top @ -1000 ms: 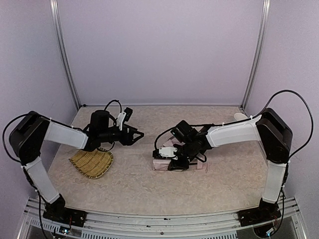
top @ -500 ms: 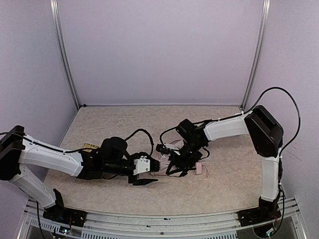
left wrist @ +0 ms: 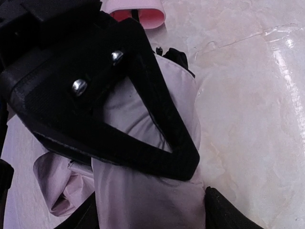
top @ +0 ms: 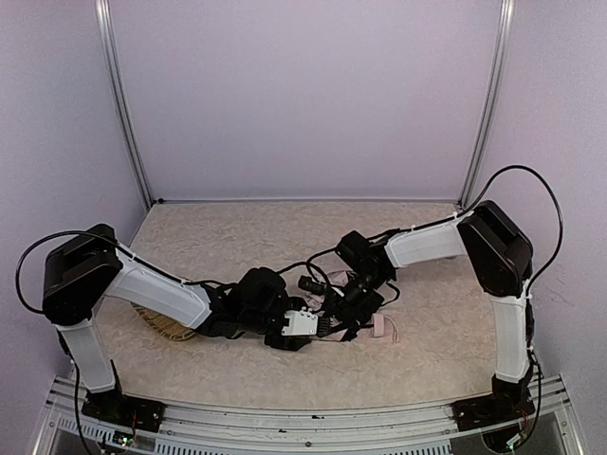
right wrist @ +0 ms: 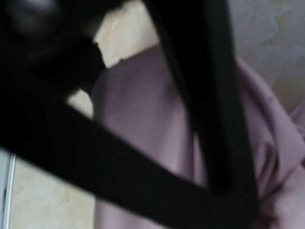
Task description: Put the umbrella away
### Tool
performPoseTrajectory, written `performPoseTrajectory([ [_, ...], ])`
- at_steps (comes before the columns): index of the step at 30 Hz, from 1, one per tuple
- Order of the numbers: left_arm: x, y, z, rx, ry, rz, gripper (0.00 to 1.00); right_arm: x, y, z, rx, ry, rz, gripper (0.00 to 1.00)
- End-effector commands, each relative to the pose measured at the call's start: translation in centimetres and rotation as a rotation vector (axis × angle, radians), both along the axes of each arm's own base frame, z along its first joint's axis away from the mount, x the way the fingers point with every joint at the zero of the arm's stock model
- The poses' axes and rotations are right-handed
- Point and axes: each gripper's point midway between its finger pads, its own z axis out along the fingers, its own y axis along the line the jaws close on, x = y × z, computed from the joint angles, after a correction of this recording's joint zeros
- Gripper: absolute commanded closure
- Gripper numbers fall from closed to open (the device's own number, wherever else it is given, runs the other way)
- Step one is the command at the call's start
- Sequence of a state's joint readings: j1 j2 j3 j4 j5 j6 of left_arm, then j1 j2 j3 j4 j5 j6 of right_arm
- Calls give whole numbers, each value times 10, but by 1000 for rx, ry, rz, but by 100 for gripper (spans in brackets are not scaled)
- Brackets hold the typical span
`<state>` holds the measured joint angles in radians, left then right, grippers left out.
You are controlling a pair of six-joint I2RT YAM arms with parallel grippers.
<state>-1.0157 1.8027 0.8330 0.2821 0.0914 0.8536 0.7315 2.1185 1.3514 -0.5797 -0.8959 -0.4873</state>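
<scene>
The umbrella (top: 376, 325) lies folded on the table's middle as a pale pink bundle, mostly hidden under both grippers. My left gripper (top: 307, 328) has reached it from the left. In the left wrist view its jaws (left wrist: 147, 212) stand apart with the pink fabric (left wrist: 143, 191) filling the gap and touching both. My right gripper (top: 343, 301) is shut on the umbrella from the far side, and one black triangular finger (left wrist: 143, 143) lies across the fabric. The right wrist view shows pink fabric (right wrist: 138, 109) behind blurred black bars.
The woven straw tray (top: 159, 323) lies at the left, mostly hidden under my left arm. A brighter pink rounded piece (left wrist: 138, 12) shows beyond the right finger. Beige marbled tabletop (left wrist: 248, 95) lies to the right of the bundle. Lilac walls close in the table.
My left arm swung from above the straw tray to the table's middle and now has its jaws around the umbrella fabric. My right gripper stayed on the umbrella, shifting only slightly.
</scene>
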Motion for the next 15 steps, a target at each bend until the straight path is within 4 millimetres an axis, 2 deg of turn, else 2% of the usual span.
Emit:
performPoseTrajectory([
  [1,-1,9,-33,97,107,34,34,-25,-30,-44,-191,118,-22,72],
  [2,-5,13,-44,124,189,50,42,-10,-24,-33,-160,39,-64,64],
  [4,-11,20,-54,163,267,68,49,2,-23,-19,-126,0,-113,52],
  [6,-16,25,-62,197,346,86,59,21,-20,10,-47,-102,-178,44],
  [9,-26,33,-70,231,460,98,73,39,-31,37,-11,-238,-288,35],
  [13,-37,33,-75,240,580,103,81,49,-50,58,-12,-385,-390,25],
  [15,-36,32,-77,249,637,120,83,50,-61,66,-20,-439,-437,6],
])
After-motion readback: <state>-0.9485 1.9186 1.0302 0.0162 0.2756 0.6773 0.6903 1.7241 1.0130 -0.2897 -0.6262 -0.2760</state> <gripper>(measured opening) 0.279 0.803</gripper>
